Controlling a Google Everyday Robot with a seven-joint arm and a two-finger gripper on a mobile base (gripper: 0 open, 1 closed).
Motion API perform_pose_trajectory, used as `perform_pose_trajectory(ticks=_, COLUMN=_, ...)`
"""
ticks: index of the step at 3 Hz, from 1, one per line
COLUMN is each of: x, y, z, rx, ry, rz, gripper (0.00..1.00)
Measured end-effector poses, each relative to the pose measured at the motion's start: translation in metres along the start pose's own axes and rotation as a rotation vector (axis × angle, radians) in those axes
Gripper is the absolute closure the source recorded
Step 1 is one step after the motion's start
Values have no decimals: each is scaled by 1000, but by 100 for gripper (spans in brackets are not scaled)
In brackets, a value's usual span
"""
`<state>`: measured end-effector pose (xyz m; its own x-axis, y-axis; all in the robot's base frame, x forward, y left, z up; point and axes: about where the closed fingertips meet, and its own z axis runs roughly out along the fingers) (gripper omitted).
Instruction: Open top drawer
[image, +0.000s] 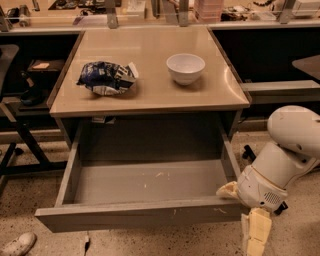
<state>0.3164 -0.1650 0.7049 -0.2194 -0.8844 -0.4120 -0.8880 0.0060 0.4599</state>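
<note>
Grey top drawer (140, 215) is sitting pulled far out beneath the tabletop, filling the 6 o'clock area: flat handleless front panel, boxy scuffed interior, small white scratches showing right of centre. Smooth, glossy tan table (150, 95) is carrying a crumpled blue-and-white bag (106, 78) at 10 o'clock and a round white bowl (185, 68) toward 1 o'clock, well apart. White, rounded arm (287, 155) is bending in from 4 o'clock, wrist angling down-left. Cream-coloured gripper (252, 227) is hanging at 5 o'clock just beside the drawer's front right corner, one cream part lying against that corner; it is spread wide open. White shoe (17, 245) is lying at 7 o'clock on the speckled floor (295, 235).
</note>
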Motion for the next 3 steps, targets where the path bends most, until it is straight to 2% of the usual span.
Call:
perform_pose_trajectory(ticks=1, x=-3, y=-6, z=-34, rx=56, ry=-34, rz=21, gripper=0)
perform_pose_trajectory(ticks=2, x=14, y=24, z=-122, rx=218, ry=-68, rz=120, gripper=0)
perform_pose_trajectory(ticks=3, x=36, y=77, z=-204, rx=439, ry=-96, rz=245, gripper=0)
